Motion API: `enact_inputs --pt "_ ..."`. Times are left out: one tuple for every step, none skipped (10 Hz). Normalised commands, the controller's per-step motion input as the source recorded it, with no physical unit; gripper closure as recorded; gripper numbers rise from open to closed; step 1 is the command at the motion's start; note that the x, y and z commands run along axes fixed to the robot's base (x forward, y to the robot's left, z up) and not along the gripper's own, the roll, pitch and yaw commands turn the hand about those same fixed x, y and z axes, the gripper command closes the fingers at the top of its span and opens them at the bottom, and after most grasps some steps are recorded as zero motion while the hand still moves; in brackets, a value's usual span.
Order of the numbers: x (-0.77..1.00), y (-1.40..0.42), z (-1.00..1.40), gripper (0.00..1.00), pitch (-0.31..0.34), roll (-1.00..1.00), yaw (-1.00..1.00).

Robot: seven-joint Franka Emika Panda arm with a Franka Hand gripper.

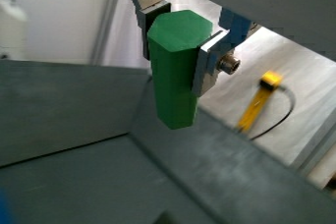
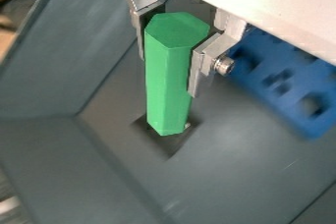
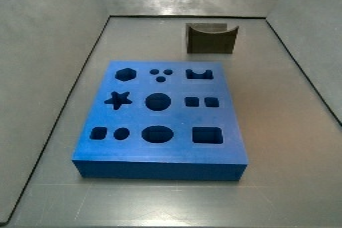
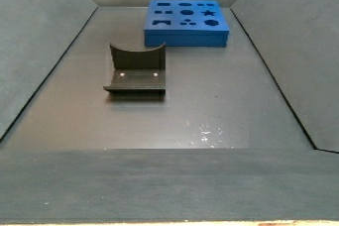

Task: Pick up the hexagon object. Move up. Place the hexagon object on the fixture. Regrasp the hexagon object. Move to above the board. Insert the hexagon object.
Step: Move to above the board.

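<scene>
Grey tray floor (image 2: 79,169); tool (image 2: 171,46) clamps green hexagon object (image 2: 171,71) upright.

In a wrist view the end effector (image 1: 182,39) grips the upright green hexagon object (image 1: 175,71) above the grey tray floor (image 1: 79,110).

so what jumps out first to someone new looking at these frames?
In both wrist views the bright green hexagon object dominates, clamped upright between the gripper fingers, above the grey tray floor. Neither side view shows the gripper. Next comes the big blue board with its shaped cut-outs, lying flat on the tray, and the small dark fixture standing apart from it.
</scene>
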Motion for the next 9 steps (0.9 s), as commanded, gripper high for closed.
enact_inputs --pt "-0.55 -1.00 -0.12 1.00 -0.095 -1.00 -0.06" --pt "-0.56 -1.00 -0.13 1.00 -0.097 -1.00 -0.06" --pt "-0.59 -1.00 -0.12 1.00 -0.099 -1.00 -0.07" --pt "-0.54 -0.87 -0.10 1.00 -0.103 -1.00 -0.07" --pt "-0.37 -0.55 -0.07 1.00 -0.112 -1.00 -0.07" --pt "-0.20 -0.22 -0.03 1.00 -0.104 -1.00 -0.07" --pt "-0.12 -0.08 -0.02 1.00 -0.080 -0.78 -0.05" --pt "-0.08 -0.04 -0.01 1.00 -0.061 -0.56 -0.04" --pt "-0.05 -0.03 -0.01 1.00 -0.041 -0.31 -0.02"
